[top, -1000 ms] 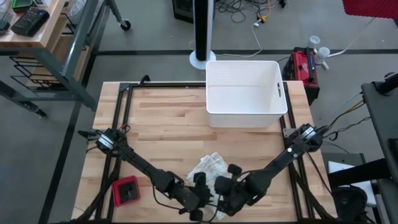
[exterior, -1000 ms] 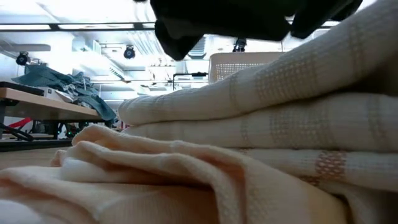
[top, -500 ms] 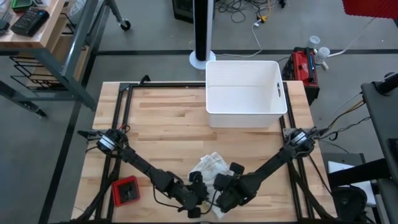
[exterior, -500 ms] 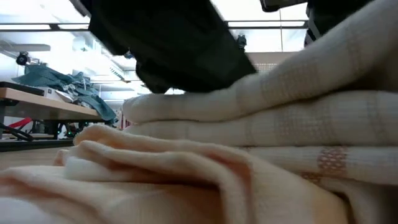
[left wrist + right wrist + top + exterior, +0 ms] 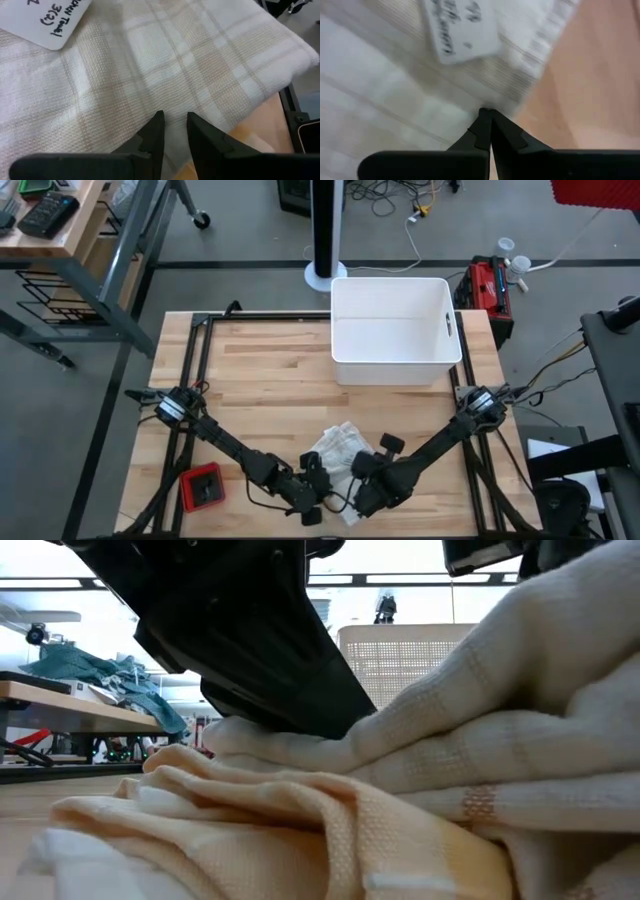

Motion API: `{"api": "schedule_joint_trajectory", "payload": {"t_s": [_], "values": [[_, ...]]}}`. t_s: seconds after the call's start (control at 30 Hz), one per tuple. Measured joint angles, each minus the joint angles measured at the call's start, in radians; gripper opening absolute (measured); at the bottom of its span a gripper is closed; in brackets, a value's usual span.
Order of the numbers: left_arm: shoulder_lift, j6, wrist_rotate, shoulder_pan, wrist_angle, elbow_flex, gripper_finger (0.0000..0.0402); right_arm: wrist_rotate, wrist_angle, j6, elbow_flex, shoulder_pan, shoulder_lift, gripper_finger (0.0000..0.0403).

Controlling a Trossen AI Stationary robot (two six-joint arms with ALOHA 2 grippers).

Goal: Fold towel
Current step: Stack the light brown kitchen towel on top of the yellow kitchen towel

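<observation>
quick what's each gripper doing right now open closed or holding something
Left gripper: slightly open, fingers resting on the towel; no clear grip.
Right gripper: closed, tips against the towel edge.

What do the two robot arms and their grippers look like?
Both arms are black, slim and jointed, with thin cables at the bases. The left gripper and the right gripper each have two dark, tapered, wedge-shaped fingers with no markings visible.

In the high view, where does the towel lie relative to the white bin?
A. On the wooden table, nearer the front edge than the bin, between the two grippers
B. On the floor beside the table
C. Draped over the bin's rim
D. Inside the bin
A: the towel lies bunched on the bare wood, apart from the white bin, with the left gripper and right gripper at it.
</observation>
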Motion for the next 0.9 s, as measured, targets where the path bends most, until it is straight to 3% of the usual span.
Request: {"api": "schedule_joint_trajectory", "payload": {"t_s": [0.3,0.47,0.9], "values": [[-0.020,0.022,0.046,-0.007,-0.019,0.003,0.0075,0.018,-0.167,0.045,0.000,0.007,-0.039,0.0000],[-0.052,0.084,0.048,-0.022,-0.011,0.043,0.0075,0.068,-0.158,0.050,-0.001,0.026,-0.129,0.0000],[-0.054,0.186,-0.014,0.020,-0.040,0.094,0.0075,0.132,0.180,-0.138,-0.019,-0.005,-0.176,0.0000]]}}
